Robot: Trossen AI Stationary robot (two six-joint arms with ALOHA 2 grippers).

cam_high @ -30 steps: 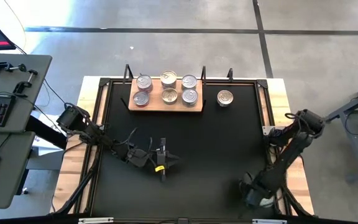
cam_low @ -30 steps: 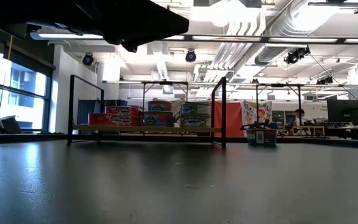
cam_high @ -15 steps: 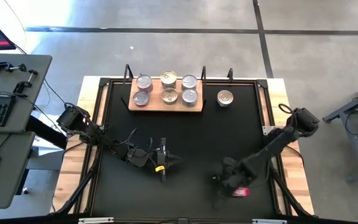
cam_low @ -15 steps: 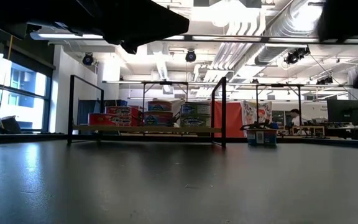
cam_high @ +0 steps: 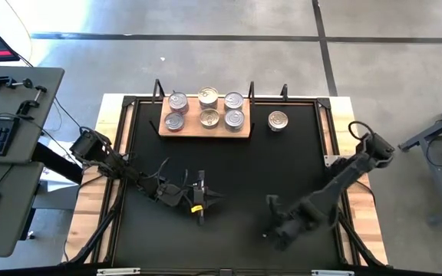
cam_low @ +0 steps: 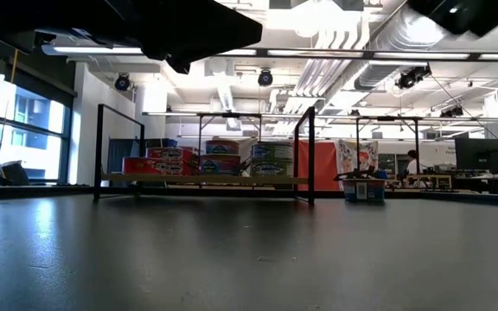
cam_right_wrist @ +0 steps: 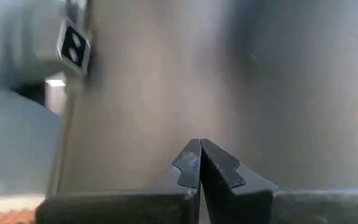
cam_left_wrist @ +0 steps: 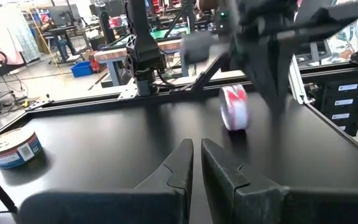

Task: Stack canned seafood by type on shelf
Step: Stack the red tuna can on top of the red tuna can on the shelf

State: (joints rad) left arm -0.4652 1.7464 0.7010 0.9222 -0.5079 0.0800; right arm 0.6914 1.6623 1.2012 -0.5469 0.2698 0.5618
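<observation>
Shelf: set at upper centre, six tins carried.
Left gripper: fingers together, lower centre.
Right gripper: fingers together, lower right.

Matt black counter, smooth, with a dull sheen and soft reflections in the low view. Pale bare-wood edging along its sides, grain visible. Light-brown wooden shelf, unvarnished in look. Canned seafood with shiny metal lids, mostly silver, two gold-toned; printed paper-like labels round the sides, blue and white on the tin seen from the left wrist. Dark, matt, plastic-looking fingers on the left end effector, edges smooth. Red-and-white glossy can, blurred.
</observation>
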